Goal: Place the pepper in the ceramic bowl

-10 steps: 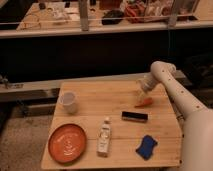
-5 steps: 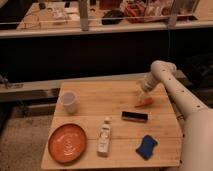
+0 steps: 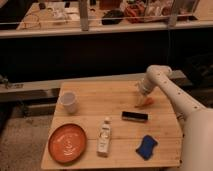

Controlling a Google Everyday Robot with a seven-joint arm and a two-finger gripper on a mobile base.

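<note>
**Gripper low over the pepper at the counter's far right**

The wooden counter [image 3: 100, 97] carries six things. The white arm [image 3: 172, 92] reaches in from the right, bends at its top joint and points down, with the gripper [image 3: 142, 95] right at the pepper [image 3: 146, 103], a small orange piece near the far right edge. Whether the two touch cannot be told. Just in front of the pepper lies a flat black bar [image 3: 135, 116]. A white bottle [image 3: 104, 136] lies near the middle, and a blue sponge [image 3: 147, 147] sits at the near right. The ceramic bowl [image 3: 67, 143] rests in the near left corner, well apart from the pepper, with a white cup [image 3: 68, 101] upright behind it.
</note>
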